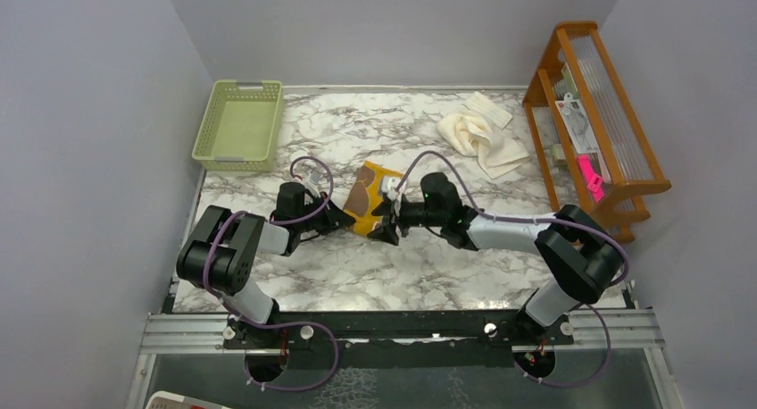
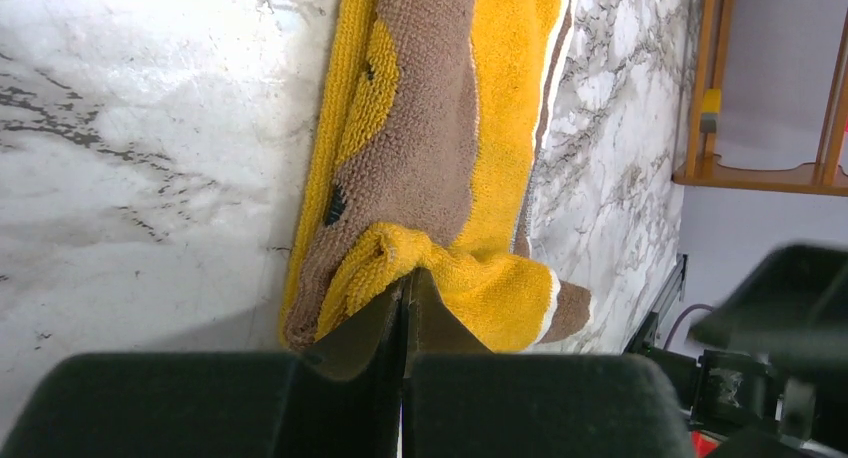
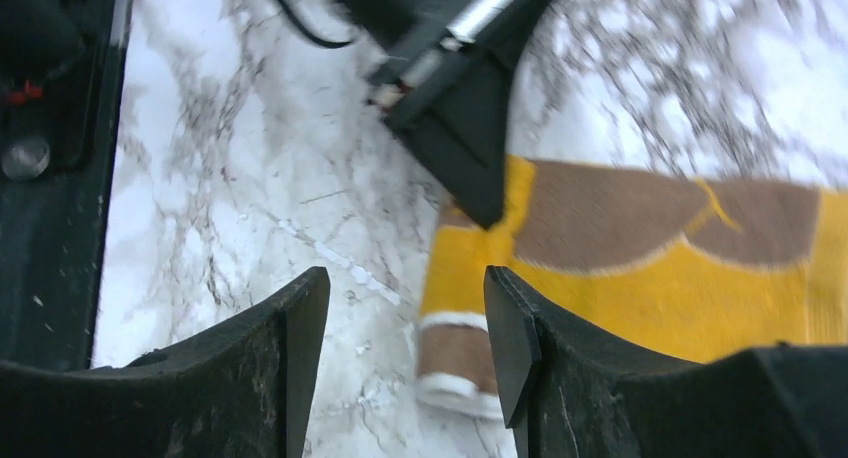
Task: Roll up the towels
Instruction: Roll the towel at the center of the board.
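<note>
Light-green basket [image 1: 203, 128] sits at 10 o'clock on the counter [image 1: 357, 275]. Wooden rack [image 1: 546, 65] at 2–3 o'clock holds papers [image 1: 576, 123] and a pink item [image 1: 586, 170]. Cream towel [image 1: 478, 139] is bunched at 1 o'clock, near the rack. Brown towel [image 1: 370, 199] w/ yellow border lies mid-counter btwn both arms. L gripper [image 2: 405, 288] is closed, pinching a folded yellow edge of it. R gripper [image 3: 405, 318] has jaws apart w/ nothing held, over that towel's near end. Counter is white marble w/ grey veins. Walls [image 1: 80, 114] are pale grey-lilac. Metal rail [image 1: 402, 324] runs along 6 o'clock.
</note>
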`<state>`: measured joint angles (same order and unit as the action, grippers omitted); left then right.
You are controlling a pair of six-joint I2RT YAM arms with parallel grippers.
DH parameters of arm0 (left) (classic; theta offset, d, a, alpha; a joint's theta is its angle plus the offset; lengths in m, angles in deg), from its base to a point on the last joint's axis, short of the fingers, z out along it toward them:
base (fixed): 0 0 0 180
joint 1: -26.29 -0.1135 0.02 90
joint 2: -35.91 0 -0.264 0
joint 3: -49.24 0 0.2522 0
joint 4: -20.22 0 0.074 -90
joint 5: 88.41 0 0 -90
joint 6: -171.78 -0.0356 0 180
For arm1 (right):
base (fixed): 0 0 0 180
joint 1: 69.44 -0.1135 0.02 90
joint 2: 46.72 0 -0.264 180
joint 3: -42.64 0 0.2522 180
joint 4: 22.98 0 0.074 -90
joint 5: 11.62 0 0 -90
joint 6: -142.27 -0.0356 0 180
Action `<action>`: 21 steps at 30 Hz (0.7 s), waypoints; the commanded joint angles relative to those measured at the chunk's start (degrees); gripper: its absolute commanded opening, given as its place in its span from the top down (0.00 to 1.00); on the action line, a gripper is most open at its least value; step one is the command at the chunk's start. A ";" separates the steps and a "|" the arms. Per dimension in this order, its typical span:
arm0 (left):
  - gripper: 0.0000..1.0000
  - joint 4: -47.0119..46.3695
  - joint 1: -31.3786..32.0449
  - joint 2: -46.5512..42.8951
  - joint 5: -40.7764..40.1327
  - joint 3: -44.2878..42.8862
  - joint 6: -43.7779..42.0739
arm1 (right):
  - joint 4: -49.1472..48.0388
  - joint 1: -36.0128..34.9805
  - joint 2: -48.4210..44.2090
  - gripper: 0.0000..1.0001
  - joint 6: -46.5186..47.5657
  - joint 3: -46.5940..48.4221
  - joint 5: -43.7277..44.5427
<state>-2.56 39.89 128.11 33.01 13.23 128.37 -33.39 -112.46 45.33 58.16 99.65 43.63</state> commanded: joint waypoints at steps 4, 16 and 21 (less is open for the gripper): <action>1.00 5.33 -0.50 3.72 -4.54 1.68 -3.76 | -10.80 -7.66 3.73 0.42 24.13 -3.68 8.61; 1.00 5.33 -0.51 3.55 -3.25 2.33 -4.27 | -4.54 -9.97 11.83 0.51 29.35 2.13 16.41; 1.00 5.33 -0.53 4.21 -2.27 1.87 -4.66 | -1.39 -10.19 13.44 0.58 29.44 3.06 17.75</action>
<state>-4.65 39.74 129.27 34.13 13.43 127.67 -37.89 -121.99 56.87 86.12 101.09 58.61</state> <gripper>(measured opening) 0.010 0.454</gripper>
